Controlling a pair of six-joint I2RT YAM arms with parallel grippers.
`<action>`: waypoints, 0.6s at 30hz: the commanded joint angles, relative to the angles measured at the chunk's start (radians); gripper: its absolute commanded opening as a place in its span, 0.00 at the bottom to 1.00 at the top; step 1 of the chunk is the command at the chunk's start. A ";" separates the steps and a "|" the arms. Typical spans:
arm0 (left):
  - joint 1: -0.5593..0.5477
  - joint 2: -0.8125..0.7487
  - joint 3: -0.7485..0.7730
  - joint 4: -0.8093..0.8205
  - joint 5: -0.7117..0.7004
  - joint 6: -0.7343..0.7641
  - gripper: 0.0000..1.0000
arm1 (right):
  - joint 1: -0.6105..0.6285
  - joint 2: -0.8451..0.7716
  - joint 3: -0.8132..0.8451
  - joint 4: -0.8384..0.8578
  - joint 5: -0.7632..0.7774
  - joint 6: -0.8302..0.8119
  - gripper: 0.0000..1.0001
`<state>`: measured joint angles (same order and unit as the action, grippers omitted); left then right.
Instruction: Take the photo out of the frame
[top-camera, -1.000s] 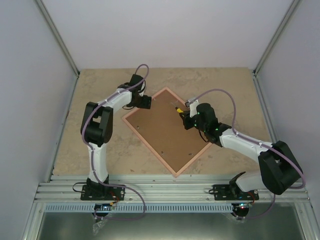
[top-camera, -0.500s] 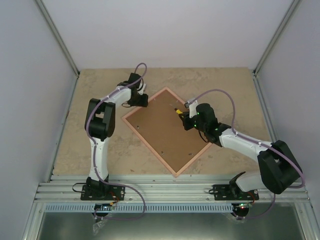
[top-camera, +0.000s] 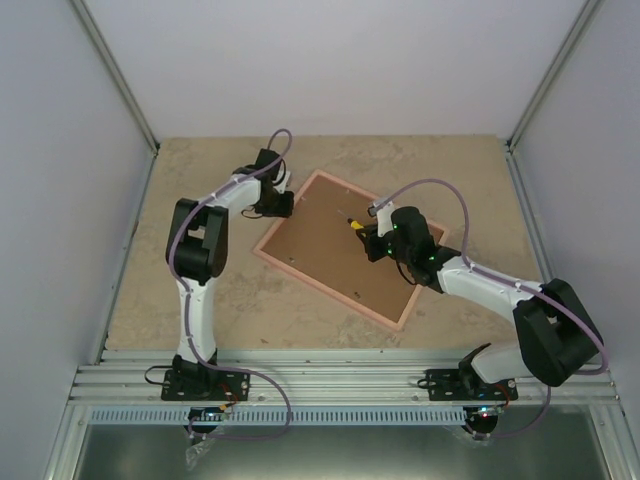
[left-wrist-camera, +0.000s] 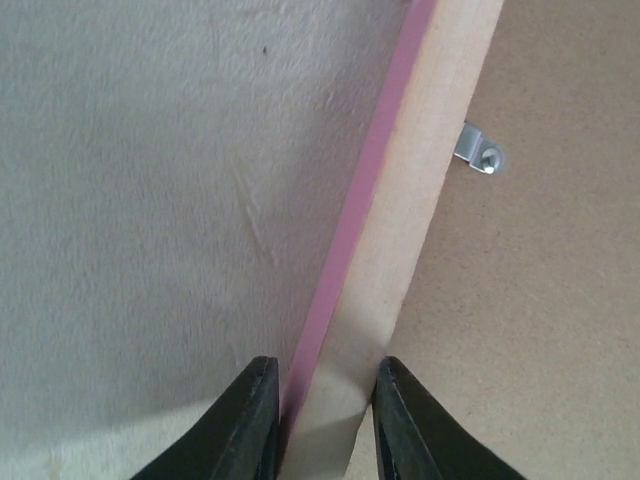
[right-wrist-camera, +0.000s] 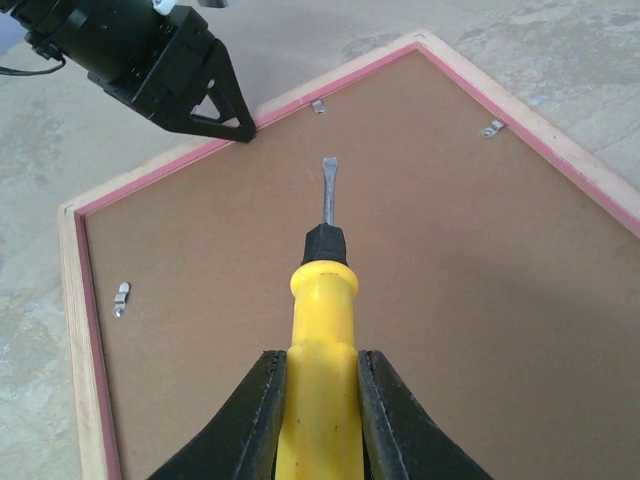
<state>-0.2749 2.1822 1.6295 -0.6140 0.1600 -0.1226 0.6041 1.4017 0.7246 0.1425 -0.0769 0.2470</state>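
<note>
The frame (top-camera: 330, 290) lies face down on the table, brown board back up, with its pink edge showing. The photo is hidden under that board. My left gripper (top-camera: 277, 205) is at the frame's left rail. In the left wrist view its fingers (left-wrist-camera: 255, 420) are on both sides of the pale rail (left-wrist-camera: 420, 200), still closing on it. My right gripper (right-wrist-camera: 320, 365) is shut on a yellow-handled screwdriver (right-wrist-camera: 322, 300). It hovers over the board (right-wrist-camera: 420, 280), and the blade points toward the left gripper (right-wrist-camera: 190, 80).
Small metal clips hold the backing board at its edges (right-wrist-camera: 318, 106) (right-wrist-camera: 491, 128) (right-wrist-camera: 121, 297) (left-wrist-camera: 478, 155). Beige stone-patterned table (top-camera: 223, 281) surrounds the frame. Grey walls close off the left, right and far sides.
The left gripper is closing on the frame's left rail. The frame has turned counterclockwise, its near corner swinging to the right. The right arm with the screwdriver has stayed put.
</note>
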 joint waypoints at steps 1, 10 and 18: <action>-0.005 -0.048 -0.072 -0.073 0.008 -0.081 0.27 | -0.004 0.014 0.027 0.018 -0.020 0.000 0.00; -0.031 -0.169 -0.261 -0.052 0.010 -0.193 0.21 | -0.003 0.029 0.041 0.005 -0.066 0.009 0.01; -0.063 -0.286 -0.417 0.003 0.034 -0.356 0.13 | 0.015 0.064 0.072 -0.015 -0.104 0.005 0.01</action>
<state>-0.3233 1.9366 1.2781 -0.6060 0.1780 -0.3466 0.6071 1.4506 0.7582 0.1303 -0.1490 0.2508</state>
